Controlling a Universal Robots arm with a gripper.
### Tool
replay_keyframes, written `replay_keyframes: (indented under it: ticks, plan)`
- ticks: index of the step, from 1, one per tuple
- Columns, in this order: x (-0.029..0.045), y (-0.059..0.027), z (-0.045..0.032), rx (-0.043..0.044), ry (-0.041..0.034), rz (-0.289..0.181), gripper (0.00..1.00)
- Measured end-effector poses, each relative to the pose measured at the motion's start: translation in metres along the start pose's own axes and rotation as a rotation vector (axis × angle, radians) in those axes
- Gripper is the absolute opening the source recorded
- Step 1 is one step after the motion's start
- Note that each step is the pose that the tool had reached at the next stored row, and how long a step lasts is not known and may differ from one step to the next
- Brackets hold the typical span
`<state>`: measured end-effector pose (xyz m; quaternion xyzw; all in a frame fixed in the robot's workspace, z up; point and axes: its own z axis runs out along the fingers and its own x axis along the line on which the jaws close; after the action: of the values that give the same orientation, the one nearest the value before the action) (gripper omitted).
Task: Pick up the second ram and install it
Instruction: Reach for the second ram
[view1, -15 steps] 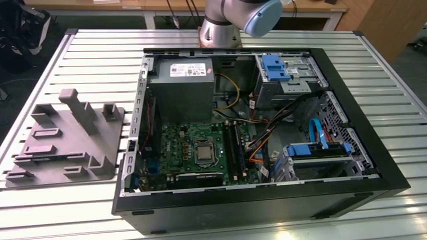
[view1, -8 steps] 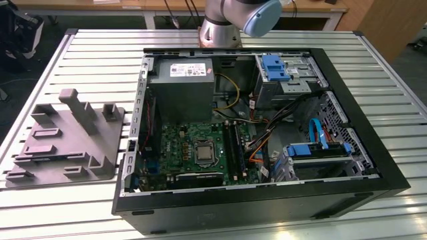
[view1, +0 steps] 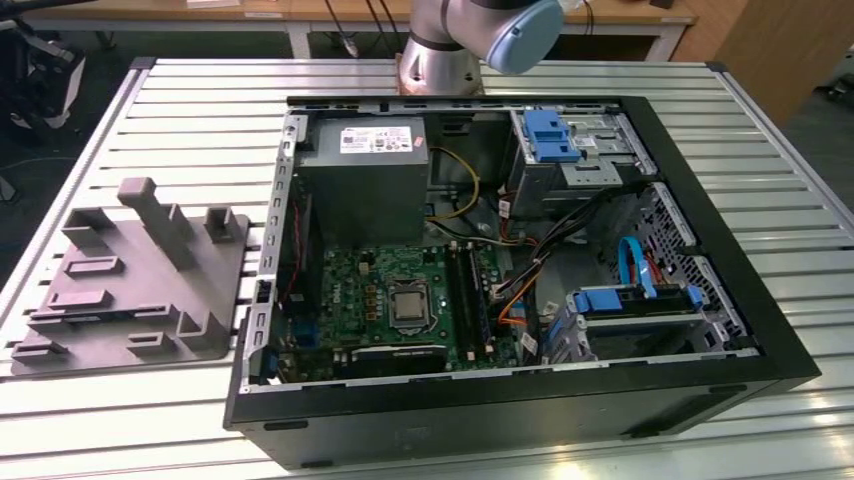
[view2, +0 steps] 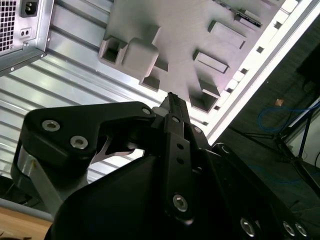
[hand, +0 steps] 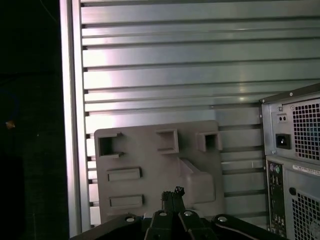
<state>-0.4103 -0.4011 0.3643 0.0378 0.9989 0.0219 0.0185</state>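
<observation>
Second ram (view1: 463, 288) seems to be a dark stick standing in the grey block's long slot, at the left of the exterior view. Gripper (hand: 172, 194), jaws together and empty, hangs over the grey block (hand: 150, 150) in the first wrist view. Risk: an unlatched stick could sit crooked.

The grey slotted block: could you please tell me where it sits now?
In the exterior view the grey slotted block lies on the slatted metal table, at the exterior view's left, just beside the open computer case.
</observation>
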Motion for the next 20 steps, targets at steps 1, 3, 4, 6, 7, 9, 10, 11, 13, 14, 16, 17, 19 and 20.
replay_keyframes:
  ticks: [1, 3, 4, 6, 7, 9, 10, 11, 13, 14, 16, 17, 19, 20]
  plan:
    - [0.0002, -0.0007, 0.001, 0.0, -0.0001, 0.0, 0.1]
    - [0.0003, -0.0026, 0.003, -0.0002, -0.0003, 0.0, 0.1]
    - [0.0004, -0.0037, 0.0039, -0.0002, -0.0003, 0.0, 0.1]
    - [0.0003, -0.006, 0.0055, -0.0001, -0.0001, 0.0, 0.1]
    - [0.0003, -0.0074, 0.0064, -0.0001, -0.0001, 0.0, 0.1]
    - [0.0001, -0.0107, 0.0078, -0.0001, -0.0001, 0.0, 0.1]
    - [0.0, -0.0125, 0.0085, 0.0, -0.0001, 0.0, 0.1]
    - [-0.0001, -0.0146, 0.0093, -0.0001, -0.0002, 0.0, 0.1]
    - [-0.0004, -0.0189, 0.0108, -0.0001, -0.0002, 0.0, 0.1]
    - [-0.0005, -0.0211, 0.0115, -0.0001, -0.0002, 0.0, 0.1]
    - [-0.0008, -0.0255, 0.013, -0.0001, -0.0002, 0.0, 0.1]
    - [-0.0009, -0.0276, 0.0137, -0.0001, -0.0001, 0.0, 0.1]
    - [-0.0012, -0.032, 0.0155, -0.0001, -0.0002, 0.0, 0.1]
    - [-0.0013, -0.034, 0.0164, -0.0001, -0.0002, 0.0, 0.1]
